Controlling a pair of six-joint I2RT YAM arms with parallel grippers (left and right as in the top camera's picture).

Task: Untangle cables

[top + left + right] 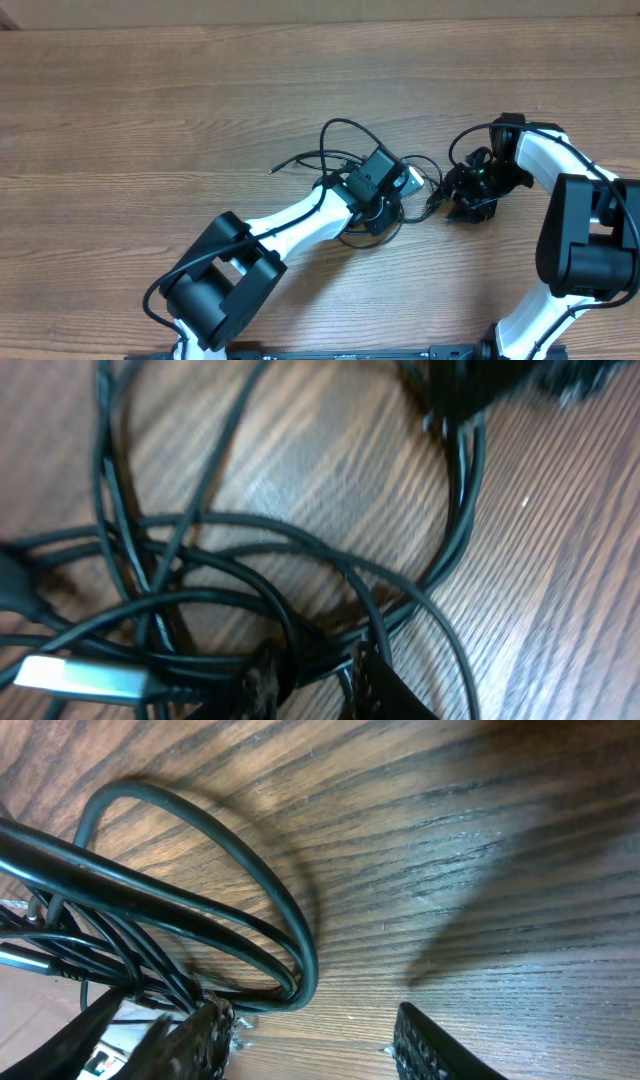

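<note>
Left gripper [320, 688]: fingers [268, 682] sit close together at the bottom of the wrist view, and strands of the cables [470, 500] cross the narrow gap between them. Cannot tell whether a strand is pinched or only straddled (that corner is blurred). From overhead, the gripper is down in the right part of the tangle.

Right gripper [310, 1050]: jaws well apart, nothing clamped. The gap shows bare wood. 1 loop of cable curls round just beside the finger [200, 1035] at the lower left of its wrist view. More strands are bunched behind that finger.

The 2 grippers point toward each other. The right one is just beside the tangle's right end.

Cables: 1 knotted heap about mid-table [150, 100], well off the far edge. Loops fan out from the left gripper toward the far edge. A smaller loop shows on the near side, under the left arm. 1 loose end trails toward the left edge. Many strands overlap in the left wrist view (count unclear). A flat silver plug [80, 678] lies among them.
</note>
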